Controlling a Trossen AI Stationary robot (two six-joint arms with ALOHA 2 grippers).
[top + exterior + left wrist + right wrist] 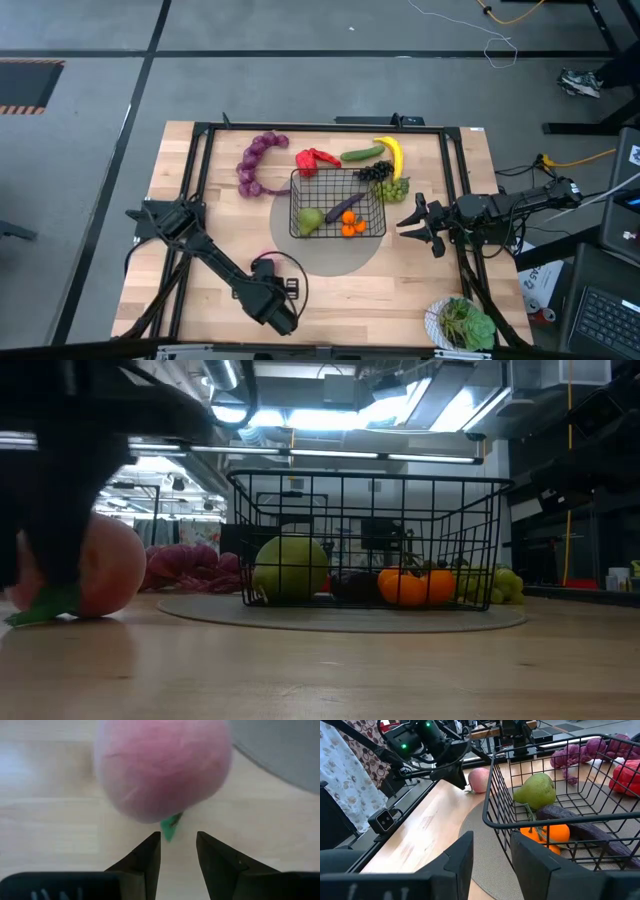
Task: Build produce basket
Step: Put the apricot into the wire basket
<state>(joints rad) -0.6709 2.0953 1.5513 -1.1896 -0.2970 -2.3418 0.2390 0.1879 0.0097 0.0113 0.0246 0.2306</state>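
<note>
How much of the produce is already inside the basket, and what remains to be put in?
Done: the basket holds the pear, eggplant and oranges. In hand: nothing is gripped; the left gripper hovers by the peach, fingers apart. The right gripper waits beside the basket. Left: peach, purple onion string, red pepper, cucumber, banana, both grape bunches.

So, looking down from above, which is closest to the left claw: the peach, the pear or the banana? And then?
From the left gripper, in the high view:
1. Peach: right at its fingertips, on the table outside the basket.
2. Pear: inside the basket, near corner.
3. Banana: beyond the basket, at the far side.
</note>
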